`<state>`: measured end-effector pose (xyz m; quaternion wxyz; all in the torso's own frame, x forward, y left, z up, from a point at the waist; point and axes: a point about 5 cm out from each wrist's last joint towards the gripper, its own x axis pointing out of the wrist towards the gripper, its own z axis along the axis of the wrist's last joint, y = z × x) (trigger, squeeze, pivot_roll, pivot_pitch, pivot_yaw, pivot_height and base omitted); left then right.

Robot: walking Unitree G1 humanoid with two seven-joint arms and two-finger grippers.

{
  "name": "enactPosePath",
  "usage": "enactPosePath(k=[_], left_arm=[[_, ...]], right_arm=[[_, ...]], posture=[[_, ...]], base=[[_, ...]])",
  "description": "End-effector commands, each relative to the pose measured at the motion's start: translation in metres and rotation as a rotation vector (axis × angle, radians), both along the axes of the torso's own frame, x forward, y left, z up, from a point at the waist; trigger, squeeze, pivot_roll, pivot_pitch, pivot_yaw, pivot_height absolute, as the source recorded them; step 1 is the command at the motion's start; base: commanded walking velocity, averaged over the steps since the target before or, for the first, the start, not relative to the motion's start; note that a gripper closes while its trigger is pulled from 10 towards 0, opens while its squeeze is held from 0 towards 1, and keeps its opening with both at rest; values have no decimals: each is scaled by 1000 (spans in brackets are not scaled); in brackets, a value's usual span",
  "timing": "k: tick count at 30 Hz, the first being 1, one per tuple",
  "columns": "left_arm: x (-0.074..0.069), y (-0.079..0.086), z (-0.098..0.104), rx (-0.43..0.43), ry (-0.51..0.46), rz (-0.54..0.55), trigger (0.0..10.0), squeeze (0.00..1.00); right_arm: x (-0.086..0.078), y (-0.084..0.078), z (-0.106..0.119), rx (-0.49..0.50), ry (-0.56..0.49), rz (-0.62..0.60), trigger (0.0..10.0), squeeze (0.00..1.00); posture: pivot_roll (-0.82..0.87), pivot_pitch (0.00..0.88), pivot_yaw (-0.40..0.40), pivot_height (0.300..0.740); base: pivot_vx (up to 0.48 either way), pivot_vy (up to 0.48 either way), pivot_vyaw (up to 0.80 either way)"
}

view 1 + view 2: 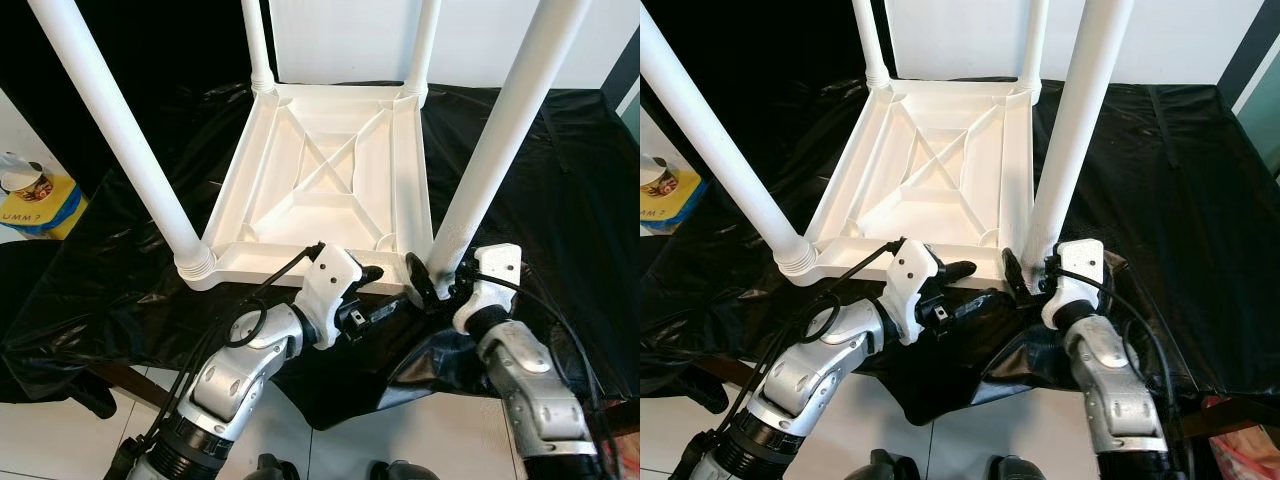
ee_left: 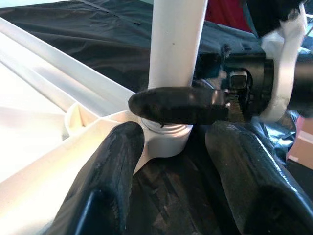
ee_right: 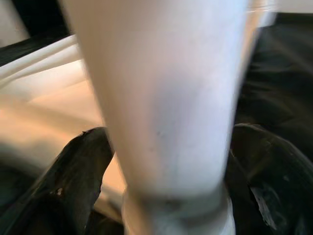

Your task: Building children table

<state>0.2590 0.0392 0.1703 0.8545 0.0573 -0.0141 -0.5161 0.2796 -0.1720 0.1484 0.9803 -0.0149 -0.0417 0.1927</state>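
Note:
A white plastic children's table (image 1: 330, 170) lies upside down on a black plastic sheet (image 1: 560, 180), with its legs pointing up. My right gripper (image 1: 433, 280) is shut on the base of the near right leg (image 1: 500, 130); its fingers (image 3: 78, 171) press both sides of that leg (image 3: 166, 98). My left gripper (image 1: 385, 290) is open just in front of the table's near rim, close to the same corner. One finger of the right gripper (image 2: 171, 105) crosses the leg's socket right ahead of the left gripper (image 2: 173, 134).
The near left leg (image 1: 120, 130) leans out toward the left. Two far legs (image 1: 257, 40) stand by a white panel (image 1: 340, 40). A yellow and blue package (image 1: 35, 205) lies at the far left. White floor tiles (image 1: 400, 440) show below the sheet's edge.

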Motion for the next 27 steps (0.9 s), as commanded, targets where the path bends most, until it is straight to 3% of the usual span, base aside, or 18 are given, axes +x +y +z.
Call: enactPosePath(k=[1,10,11,13,14,23,24,27], left_arm=[[0,0,-7,26,14,-10,10000,0],[0,-1,-5,30,11,-19,10000,0],[0,-1,-5,27,10,-15,10000,0],[0,-1,-4,25,10,-12,10000,0],[-1,-1,-4,24,9,-9,10000,0],[-2,-1,-5,21,11,-1,10000,0],[-1,-1,-5,21,11,0,10000,0],[-1,-1,-5,21,11,1,10000,0]], right_arm=[[5,0,3,-2,-4,93,10000,0],[21,2,2,-99,0,212,10000,0],[22,2,0,-101,7,218,980,0],[22,2,-1,-102,12,223,980,0],[23,2,-2,-105,19,225,0,0],[24,-5,-7,-102,36,206,0,0],[24,-6,-7,-95,36,187,10000,0],[25,-7,-7,-82,34,161,10000,0]], posture=[[-139,114,10,740],[-118,113,1,740],[-113,114,-3,740],[-112,114,-4,740],[-109,116,-6,740],[-112,123,-8,740],[-114,123,-8,740],[-115,124,-8,740]], base=[[0,0,0],[0,0,0],[0,0,0],[0,0,0],[0,0,0],[0,0,0],[0,0,0],[0,0,0]])
